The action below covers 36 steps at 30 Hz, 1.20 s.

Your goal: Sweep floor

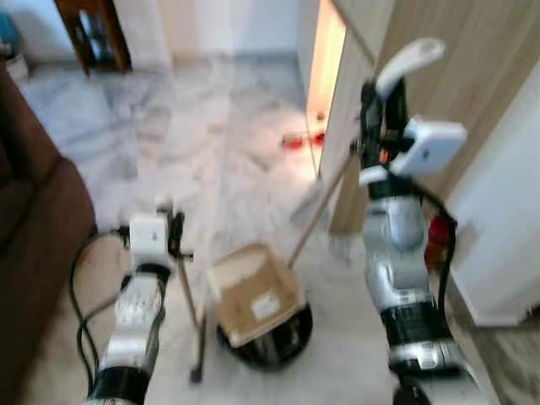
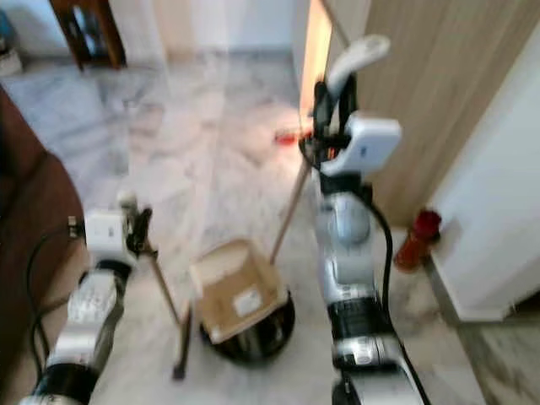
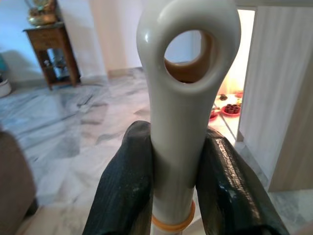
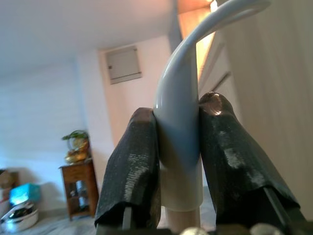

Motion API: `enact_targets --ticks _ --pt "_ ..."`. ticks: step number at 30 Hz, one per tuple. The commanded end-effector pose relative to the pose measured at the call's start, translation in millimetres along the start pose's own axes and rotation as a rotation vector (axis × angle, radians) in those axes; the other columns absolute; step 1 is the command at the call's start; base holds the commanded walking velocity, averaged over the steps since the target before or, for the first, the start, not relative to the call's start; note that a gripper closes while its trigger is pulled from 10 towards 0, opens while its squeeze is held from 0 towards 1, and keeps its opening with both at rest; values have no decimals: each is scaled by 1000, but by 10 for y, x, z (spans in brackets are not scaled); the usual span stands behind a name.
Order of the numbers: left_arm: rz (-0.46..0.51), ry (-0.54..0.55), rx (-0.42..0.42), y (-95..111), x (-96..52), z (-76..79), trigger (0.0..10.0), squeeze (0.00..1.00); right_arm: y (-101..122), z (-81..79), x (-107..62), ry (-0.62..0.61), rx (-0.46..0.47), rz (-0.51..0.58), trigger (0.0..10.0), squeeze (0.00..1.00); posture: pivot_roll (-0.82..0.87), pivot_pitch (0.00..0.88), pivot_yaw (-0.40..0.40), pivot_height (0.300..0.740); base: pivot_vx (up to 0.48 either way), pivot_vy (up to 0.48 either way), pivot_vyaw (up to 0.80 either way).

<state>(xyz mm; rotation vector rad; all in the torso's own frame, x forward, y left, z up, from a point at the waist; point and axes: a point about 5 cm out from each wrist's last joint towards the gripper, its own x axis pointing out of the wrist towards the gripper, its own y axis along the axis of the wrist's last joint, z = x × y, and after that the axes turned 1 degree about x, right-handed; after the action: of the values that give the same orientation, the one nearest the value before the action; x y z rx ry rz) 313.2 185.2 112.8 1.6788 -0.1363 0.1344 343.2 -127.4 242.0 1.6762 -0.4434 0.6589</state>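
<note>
Two long handles, one black bin (image 1: 268, 336) at 6 o'clock. Left gripper (image 3: 178, 181) clamps white looped handle (image 3: 185, 98); raised right gripper (image 4: 178, 161) clamps curved white broom handle (image 4: 183, 117).

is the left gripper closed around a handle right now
Yes, in the left wrist view both black fingers press against the sides of the white handle with a hanging hole.

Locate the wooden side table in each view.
Left eye: side table in the top left corner.
Right eye: table in the top left corner.
Left wrist: table by the far wall.
Right wrist: table by the far wall.
Shared landmark: lit doorway.
</note>
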Motion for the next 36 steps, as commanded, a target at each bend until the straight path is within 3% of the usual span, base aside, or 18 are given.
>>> enact_targets --ticks 1,11,16,27,29,36 --pt "79 -28 -20 148 51 90 10000 0 167 51 69 -7 -14 78 10000 0 86 26 18 740 0 0 0" --pt "80 -28 -21 151 46 83 10000 0 217 -15 91 25 -12 106 10000 0 87 29 19 740 0 0 0" --pt "81 -29 -22 152 45 80 10000 0 337 -113 96 98 -31 189 10000 0 88 29 20 740 0 0 0" --pt "83 -30 -25 153 41 75 10000 0 527 -292 68 235 -99 298 10000 0 96 27 22 740 0 0 0" --pt "85 -30 -25 157 39 66 10000 0 611 -388 49 324 -174 348 10000 0 95 25 23 740 0 0 0" --pt "88 -35 -20 164 41 67 10000 0 632 -382 46 316 -168 352 10000 0 99 25 23 740 0 0 0"
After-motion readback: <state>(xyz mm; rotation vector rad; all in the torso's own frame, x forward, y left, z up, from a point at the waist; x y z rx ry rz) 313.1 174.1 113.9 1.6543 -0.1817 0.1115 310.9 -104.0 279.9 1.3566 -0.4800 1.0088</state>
